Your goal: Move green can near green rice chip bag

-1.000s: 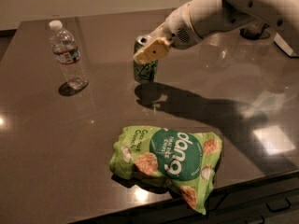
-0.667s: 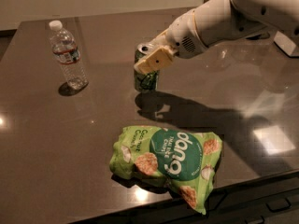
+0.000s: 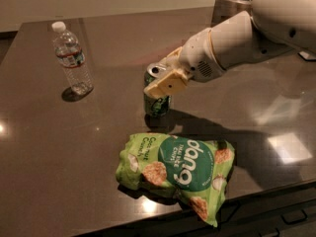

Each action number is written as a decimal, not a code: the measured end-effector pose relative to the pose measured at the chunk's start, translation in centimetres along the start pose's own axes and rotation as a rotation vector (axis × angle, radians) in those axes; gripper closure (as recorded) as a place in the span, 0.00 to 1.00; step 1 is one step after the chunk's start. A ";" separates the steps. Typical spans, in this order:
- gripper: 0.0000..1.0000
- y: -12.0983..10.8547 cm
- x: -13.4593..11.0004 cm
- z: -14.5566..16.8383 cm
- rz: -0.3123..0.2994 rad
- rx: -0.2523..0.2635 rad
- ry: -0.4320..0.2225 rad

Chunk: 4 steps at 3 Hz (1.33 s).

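— Where's the tool (image 3: pixel 159 81)?
— Over the tabletop (image 3: pixel 59 142), clamped on the upright green can (image 3: pixel 157 104).
— The green rice chip bag (image 3: pixel 175 167)?
— Camera-side of the tool, near the can, apart.

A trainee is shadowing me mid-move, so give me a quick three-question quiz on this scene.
1. True or false: the gripper is shut on the can's upper half.
2. Fill in: the bottle has a ___ cap.
3. The bag lies: A) touching the can; B) apart from it, nearer the table's front edge; C) beside the bottle.
Key: 1 true; 2 white; 3 B.
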<state>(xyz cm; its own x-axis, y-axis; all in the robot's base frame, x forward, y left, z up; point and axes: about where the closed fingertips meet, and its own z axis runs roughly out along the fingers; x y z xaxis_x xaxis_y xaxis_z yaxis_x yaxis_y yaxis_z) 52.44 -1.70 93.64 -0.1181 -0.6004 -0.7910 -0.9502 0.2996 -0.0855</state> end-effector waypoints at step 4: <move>0.15 3.5 2.9 -0.9 -0.063 -0.002 0.044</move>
<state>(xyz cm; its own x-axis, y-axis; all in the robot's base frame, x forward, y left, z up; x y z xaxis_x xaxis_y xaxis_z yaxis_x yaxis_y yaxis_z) 48.56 -3.03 91.57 -0.0703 -0.6499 -0.7568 -0.9569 0.2583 -0.1329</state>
